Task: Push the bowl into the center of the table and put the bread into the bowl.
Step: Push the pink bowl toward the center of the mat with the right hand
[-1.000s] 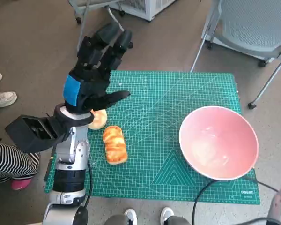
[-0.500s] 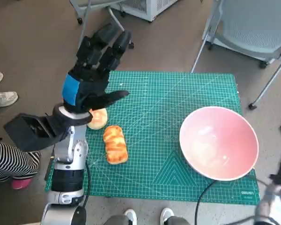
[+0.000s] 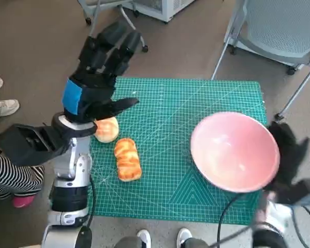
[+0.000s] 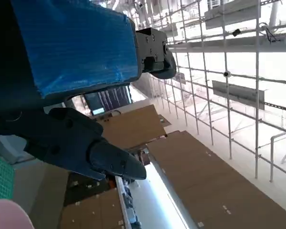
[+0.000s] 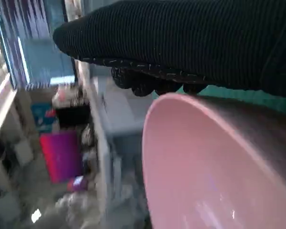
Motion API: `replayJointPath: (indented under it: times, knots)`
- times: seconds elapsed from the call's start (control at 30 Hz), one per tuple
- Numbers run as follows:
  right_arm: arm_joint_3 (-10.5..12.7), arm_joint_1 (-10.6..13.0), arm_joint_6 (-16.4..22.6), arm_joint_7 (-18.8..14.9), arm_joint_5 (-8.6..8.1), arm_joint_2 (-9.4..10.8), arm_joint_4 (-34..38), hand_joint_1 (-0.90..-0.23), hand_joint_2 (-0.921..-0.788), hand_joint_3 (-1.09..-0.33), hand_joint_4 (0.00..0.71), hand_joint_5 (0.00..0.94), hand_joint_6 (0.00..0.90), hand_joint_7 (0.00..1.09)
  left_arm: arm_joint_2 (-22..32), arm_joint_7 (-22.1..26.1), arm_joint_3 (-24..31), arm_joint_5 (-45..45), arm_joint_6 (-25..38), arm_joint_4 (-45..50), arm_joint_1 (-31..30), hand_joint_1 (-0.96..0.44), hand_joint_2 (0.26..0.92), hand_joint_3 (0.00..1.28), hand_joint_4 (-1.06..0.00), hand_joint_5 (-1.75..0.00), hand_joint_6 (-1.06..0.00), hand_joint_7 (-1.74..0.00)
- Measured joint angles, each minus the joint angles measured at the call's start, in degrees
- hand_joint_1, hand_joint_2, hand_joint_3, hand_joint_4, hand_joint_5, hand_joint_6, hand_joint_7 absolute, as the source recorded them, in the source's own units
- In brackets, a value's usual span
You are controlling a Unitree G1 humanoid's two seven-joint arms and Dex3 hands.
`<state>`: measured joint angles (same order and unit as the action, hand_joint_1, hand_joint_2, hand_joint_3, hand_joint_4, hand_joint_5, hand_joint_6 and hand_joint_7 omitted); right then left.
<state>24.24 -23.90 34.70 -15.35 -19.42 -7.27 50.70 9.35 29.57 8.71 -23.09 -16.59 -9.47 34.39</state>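
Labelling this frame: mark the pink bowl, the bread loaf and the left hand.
pink bowl (image 3: 232, 152), head view, inner wall.
bread loaf (image 3: 127, 158), head view, crust top.
left hand (image 3: 88, 90), head view, taped back.

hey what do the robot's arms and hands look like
The left hand is black and blocky, with blue tape on its back, a black box at the wrist, and a pale forearm with a black cable. The right hand wears a black knitted glove.

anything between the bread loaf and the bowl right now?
Nothing. In the head view only bare green cutting mat separates the striped loaf from the pink bowl. The round bun lies on the loaf's far side.
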Motion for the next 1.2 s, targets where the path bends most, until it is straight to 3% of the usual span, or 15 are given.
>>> replayJointPath:
  times: [0.1, 0.53, 0.97, 1.2]
  knots:
    - [0.0, -1.8, -0.4, -2.0, -1.11, 1.1, 1.2, -0.610, -0.921, -0.815, 0.110, 0.002, 0.023, 0.45, 0.5, 0.1, 0.3, 0.0, 0.0, 0.1, -0.2, -0.25, 0.900, 0.00, -0.20, 0.00, 0.00, -0.58]
    - [-1.0, -8.4, -1.6, -4.5, -1.72, 3.3, 2.8, -0.599, -0.921, -0.813, 0.100, 0.000, 0.010, 0.45, 2.6, 0.7, 1.3, -0.2, 0.8, 2.0, -1.3, -0.27, 0.917, 0.01, -0.18, 0.00, 0.00, -0.56]
    - [-4.2, -13.9, -2.9, -2.5, -0.25, 5.2, 4.9, -0.586, -0.921, -0.842, 0.087, 0.000, 0.000, 0.44, 3.3, 1.8, 2.1, -0.2, -0.6, 1.9, -1.5, -0.23, 0.921, 0.04, -0.17, 0.00, 0.00, -0.54]
    - [-5.7, -16.8, -3.8, -1.8, 1.34, 6.1, 6.9, -0.576, -0.921, -0.857, 0.072, 0.000, -0.001, 0.42, 3.5, 1.6, 2.3, -0.1, -1.0, 1.9, -1.8, -0.23, 0.921, 0.04, -0.17, 0.00, 0.00, -0.54]
